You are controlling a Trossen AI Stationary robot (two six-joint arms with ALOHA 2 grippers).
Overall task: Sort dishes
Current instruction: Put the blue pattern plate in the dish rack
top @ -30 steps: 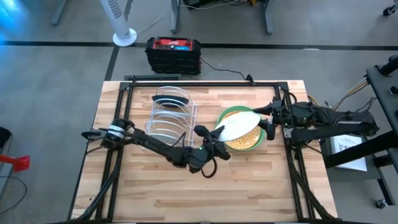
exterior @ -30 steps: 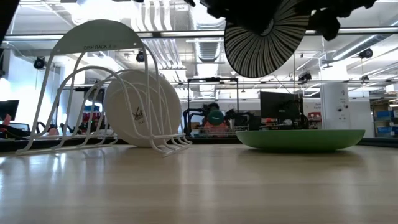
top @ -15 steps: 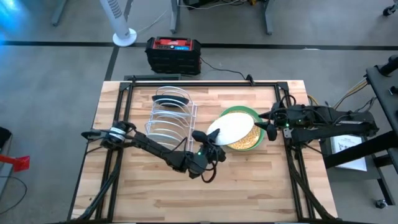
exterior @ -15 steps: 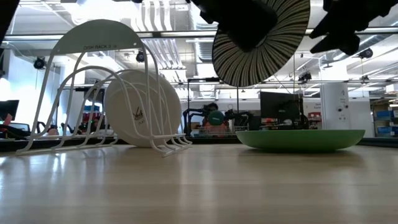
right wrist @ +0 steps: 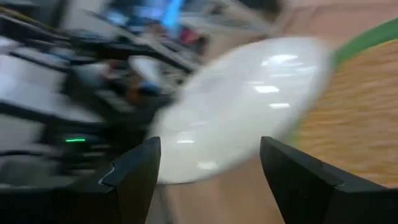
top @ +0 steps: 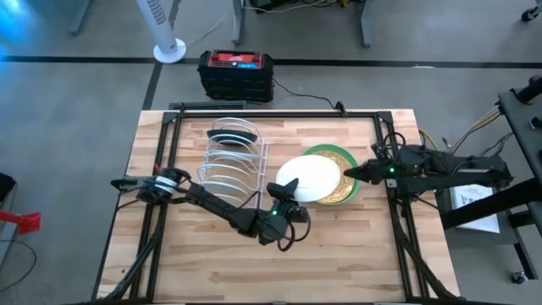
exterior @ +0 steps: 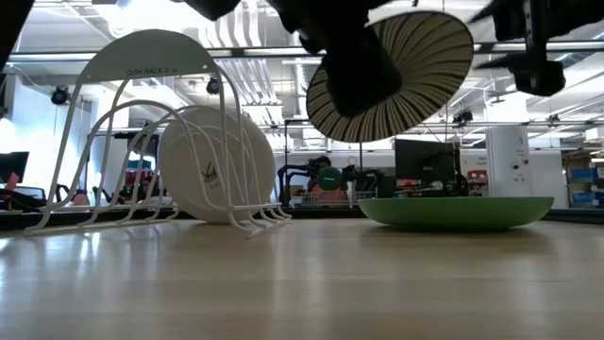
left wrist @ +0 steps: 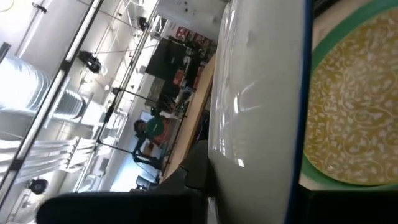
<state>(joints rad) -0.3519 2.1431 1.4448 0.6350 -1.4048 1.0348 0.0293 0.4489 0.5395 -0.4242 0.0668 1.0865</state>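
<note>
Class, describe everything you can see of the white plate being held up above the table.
The round white plate with dark radial lines on its underside looks glazed and glossy on top. It hangs tilted in the air, partly over the stacked yellowish patterned plate. The left gripper is shut on its near rim; the right gripper, jaws open, stands beside its other edge, apart.

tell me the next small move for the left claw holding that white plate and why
Probably carry the white plate leftward toward the wire rack. The left claw grips it by its edge, lifted and tilted above the stacked plates; the right claw is open and off it; the rack has empty slots.
</note>
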